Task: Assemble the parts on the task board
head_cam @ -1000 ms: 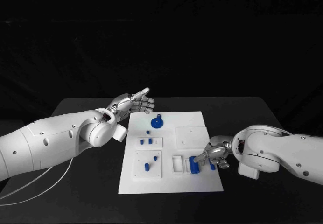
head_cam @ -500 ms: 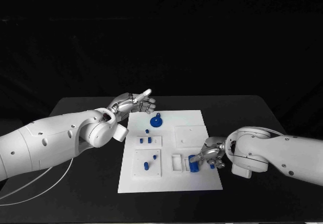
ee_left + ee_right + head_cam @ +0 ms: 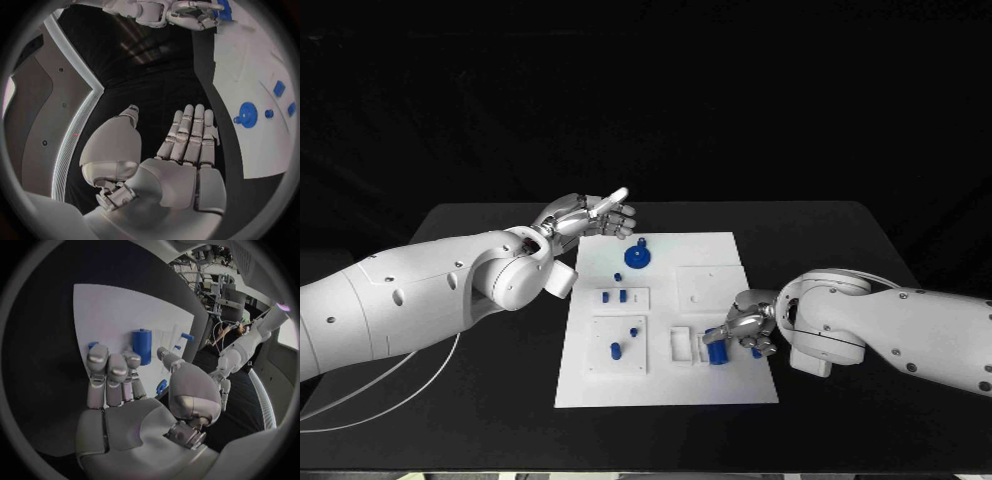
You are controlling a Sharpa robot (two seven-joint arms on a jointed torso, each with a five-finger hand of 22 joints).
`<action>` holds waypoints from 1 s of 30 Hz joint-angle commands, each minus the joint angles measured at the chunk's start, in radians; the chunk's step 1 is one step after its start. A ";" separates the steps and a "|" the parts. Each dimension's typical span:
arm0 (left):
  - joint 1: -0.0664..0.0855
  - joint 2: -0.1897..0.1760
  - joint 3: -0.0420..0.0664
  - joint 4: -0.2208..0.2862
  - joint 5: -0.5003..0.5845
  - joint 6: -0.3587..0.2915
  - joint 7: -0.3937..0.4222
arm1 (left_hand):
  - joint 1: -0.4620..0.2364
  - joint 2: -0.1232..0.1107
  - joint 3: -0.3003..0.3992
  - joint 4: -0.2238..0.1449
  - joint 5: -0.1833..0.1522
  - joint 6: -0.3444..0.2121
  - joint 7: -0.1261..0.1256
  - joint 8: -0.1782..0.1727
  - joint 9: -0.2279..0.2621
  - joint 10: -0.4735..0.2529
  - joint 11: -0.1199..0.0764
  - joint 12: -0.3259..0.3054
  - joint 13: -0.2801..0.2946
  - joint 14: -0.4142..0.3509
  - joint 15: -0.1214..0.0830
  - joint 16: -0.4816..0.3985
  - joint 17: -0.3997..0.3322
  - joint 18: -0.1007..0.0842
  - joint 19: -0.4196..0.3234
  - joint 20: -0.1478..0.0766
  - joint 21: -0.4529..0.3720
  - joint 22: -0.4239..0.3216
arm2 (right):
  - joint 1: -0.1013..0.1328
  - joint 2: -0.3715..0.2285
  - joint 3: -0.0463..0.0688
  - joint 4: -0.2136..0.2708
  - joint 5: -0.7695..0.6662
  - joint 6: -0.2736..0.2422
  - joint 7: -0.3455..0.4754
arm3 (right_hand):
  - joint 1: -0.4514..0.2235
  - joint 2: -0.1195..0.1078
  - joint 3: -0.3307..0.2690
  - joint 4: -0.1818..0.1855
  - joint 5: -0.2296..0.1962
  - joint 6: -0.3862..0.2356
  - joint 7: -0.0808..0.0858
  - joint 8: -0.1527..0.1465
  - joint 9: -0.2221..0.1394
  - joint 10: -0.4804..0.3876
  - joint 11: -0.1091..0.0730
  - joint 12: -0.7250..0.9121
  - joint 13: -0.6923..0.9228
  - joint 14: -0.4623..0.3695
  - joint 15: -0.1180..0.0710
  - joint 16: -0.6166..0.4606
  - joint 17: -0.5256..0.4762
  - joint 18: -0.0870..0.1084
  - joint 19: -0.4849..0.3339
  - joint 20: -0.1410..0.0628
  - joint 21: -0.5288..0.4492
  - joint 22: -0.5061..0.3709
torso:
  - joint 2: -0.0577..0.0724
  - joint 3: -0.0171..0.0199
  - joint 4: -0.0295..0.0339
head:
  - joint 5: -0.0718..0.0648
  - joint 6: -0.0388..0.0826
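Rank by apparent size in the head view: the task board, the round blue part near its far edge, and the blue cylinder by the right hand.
1. Task board, by far the largest.
2. Round blue part.
3. Blue cylinder, partly hidden by the right hand, so its rank against the round part is unsure.

A robotics lab is indicated: a black tabletop is set against black backdrop, and equipment racks with cabling are seen beyond.

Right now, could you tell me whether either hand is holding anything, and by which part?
Neither: the left hand is open; the right hand has its fingers near the blue cylinder.
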 commanded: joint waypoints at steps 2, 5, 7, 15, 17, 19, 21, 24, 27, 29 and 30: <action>0.000 0.001 0.001 0.003 0.010 0.005 0.016 | 0.018 0.003 -0.013 0.001 0.003 0.007 0.030 0.002 -0.003 0.009 -0.002 -0.005 -0.001 0.009 0.000 0.005 -0.002 0.009 0.010 0.001 -0.008 0.001 | -0.015 0.015 -0.008 -0.006 -0.014 0.018 -0.008 | 0.022 0.002 0.011 -0.009 -0.004 0.010 0.005 -0.008 -0.053 -0.015 0.013 0.002 0.003 0.001 0.003 -0.001 0.002 0.086 -0.003 -0.003 0.007 0.019 | 0.000 -0.0004 0.0003 | 0.001 -0.003; 0.000 0.001 0.001 0.002 0.010 0.005 0.016 | 0.030 0.008 -0.024 0.000 0.003 0.008 0.029 0.002 -0.005 0.011 -0.003 -0.005 -0.001 0.010 -0.001 0.005 -0.003 0.008 0.013 0.001 -0.011 0.002 | -0.019 0.021 -0.008 -0.011 -0.014 0.019 -0.008 | 0.041 0.007 0.019 -0.024 -0.004 0.014 0.005 -0.008 -0.053 -0.014 0.012 0.002 0.004 0.002 0.003 -0.002 0.004 0.086 -0.003 -0.003 0.010 0.019 | 0.000 -0.0003 0.0005 | 0.002 -0.005; 0.000 0.000 0.001 0.003 0.010 0.007 0.015 | 0.033 0.010 -0.027 0.001 0.003 0.009 0.029 0.002 -0.006 0.012 -0.003 -0.005 -0.001 0.011 -0.001 0.005 -0.003 0.008 0.014 0.000 -0.012 0.003 | -0.023 0.026 -0.008 -0.015 -0.014 0.019 -0.008 | 0.063 -0.002 0.045 -0.034 -0.010 0.019 0.004 -0.009 -0.053 -0.013 0.012 0.001 0.005 0.003 0.002 -0.004 0.006 0.086 -0.002 -0.002 0.011 0.017 | 0.000 -0.0003 0.0007 | 0.002 -0.007; 0.000 -0.001 0.001 0.003 0.010 0.010 0.010 | 0.053 0.018 -0.042 0.001 0.003 0.011 0.029 0.002 -0.010 0.013 -0.003 -0.006 -0.001 0.012 -0.001 0.004 -0.005 0.007 0.018 0.000 -0.017 0.005 | -0.027 0.026 -0.008 -0.017 -0.027 -0.001 -0.009 | 0.123 -0.005 0.138 -0.070 -0.009 0.035 0.002 -0.007 -0.050 -0.007 0.009 -0.001 0.007 0.008 0.001 -0.008 0.011 0.086 0.004 0.003 0.017 0.015 | -0.001 -0.0004 0.0004 | 0.004 -0.009; 0.000 -0.001 0.001 0.001 0.010 0.010 0.009 | 0.057 0.022 -0.045 0.001 0.003 0.012 0.029 0.002 -0.011 0.013 -0.003 -0.006 -0.002 0.013 -0.001 0.004 -0.006 0.007 0.018 0.000 -0.019 0.005 | -0.027 0.024 -0.008 -0.016 -0.028 -0.010 -0.008 | 0.151 0.025 0.172 -0.100 0.014 0.047 -0.001 -0.002 -0.048 -0.005 0.007 -0.002 0.008 0.009 -0.001 -0.010 0.012 0.086 0.003 0.006 0.018 0.016 | -0.001 -0.0004 -0.0003 | 0.005 -0.009; 0.000 -0.001 0.001 0.001 0.011 0.010 0.009 | 0.061 0.026 -0.048 0.001 0.003 0.012 0.029 0.001 -0.012 0.013 -0.003 -0.006 -0.002 0.013 -0.001 0.004 -0.006 0.007 0.019 0.000 -0.020 0.006 | -0.027 0.021 -0.008 -0.014 -0.028 -0.017 -0.008 | 0.145 0.031 0.182 -0.117 0.025 0.058 -0.002 0.001 -0.046 -0.003 0.006 -0.003 0.008 0.010 -0.002 -0.011 0.013 0.086 0.003 0.011 0.021 0.017 | -0.001 -0.0002 -0.0001 | 0.006 -0.009; 0.000 -0.001 0.001 0.000 0.011 0.010 0.008 | 0.064 0.029 -0.051 0.001 0.003 0.012 0.029 0.001 -0.012 0.014 -0.003 -0.006 -0.002 0.013 -0.001 0.004 -0.007 0.007 0.020 -0.001 -0.021 0.006 | -0.027 0.019 -0.008 -0.011 -0.028 -0.023 -0.007 | 0.132 0.039 0.194 -0.130 0.028 0.071 -0.006 0.005 -0.045 0.001 0.003 -0.004 0.007 0.012 -0.004 -0.013 0.015 0.086 0.004 0.017 0.023 0.016 | -0.001 0.0004 -0.0001 | 0.006 -0.009; 0.000 -0.002 0.001 -0.002 0.011 0.011 0.008 | 0.067 0.034 -0.056 0.002 0.003 0.012 0.029 0.001 -0.013 0.014 -0.003 -0.006 -0.002 0.014 -0.002 0.004 -0.008 0.007 0.020 -0.001 -0.023 0.007 | -0.026 0.004 -0.008 0.007 -0.018 -0.027 -0.006 | 0.100 0.049 0.218 -0.140 0.029 0.089 -0.010 0.007 -0.043 0.009 -0.001 -0.008 0.006 0.015 -0.008 -0.017 0.017 0.086 0.007 0.025 0.026 0.015 | -0.001 0.0006 -0.0008 | 0.008 -0.009; 0.000 0.001 0.001 -0.004 0.011 0.013 0.006 | 0.068 0.036 -0.058 0.002 0.003 0.013 0.029 0.001 -0.014 0.014 -0.003 -0.006 -0.002 0.014 -0.002 0.004 -0.008 0.006 0.021 -0.001 -0.023 0.007 | -0.016 -0.009 -0.007 0.025 0.004 -0.031 -0.002 | 0.076 0.051 0.231 -0.135 0.027 0.100 -0.013 0.009 -0.042 0.013 -0.004 -0.010 0.006 0.017 -0.010 -0.019 0.018 0.086 0.009 0.027 0.027 0.013 | -0.001 0.0004 -0.0009 | 0.008 -0.009; 0.000 0.002 0.001 -0.005 0.011 0.013 0.007 | 0.069 0.037 -0.059 0.002 0.003 0.013 0.029 0.001 -0.014 0.014 -0.003 -0.006 -0.002 0.014 -0.002 0.004 -0.008 0.006 0.021 -0.001 -0.024 0.007 | -0.006 -0.015 -0.007 0.035 0.018 -0.035 0.000 | 0.057 0.051 0.248 -0.121 0.020 0.107 -0.016 0.009 -0.042 0.016 -0.006 -0.012 0.005 0.018 -0.013 -0.021 0.019 0.086 0.009 0.029 0.027 0.013 | 0.000 0.0003 0.0001 | 0.003 -0.006; 0.000 0.002 0.001 -0.007 0.011 0.013 0.006 | 0.069 0.038 -0.060 0.002 0.003 0.013 0.029 0.001 -0.014 0.014 -0.003 -0.006 -0.002 0.014 -0.002 0.004 -0.008 0.006 0.021 -0.001 -0.024 0.007 | 0.004 -0.017 -0.007 0.040 0.036 -0.035 0.000 | 0.047 0.048 0.258 -0.118 0.013 0.111 -0.016 0.008 -0.042 0.017 -0.008 -0.014 0.005 0.018 -0.013 -0.022 0.020 0.086 0.010 0.029 0.027 0.012 | 0.000 0.0003 0.0002 | 0.002 -0.005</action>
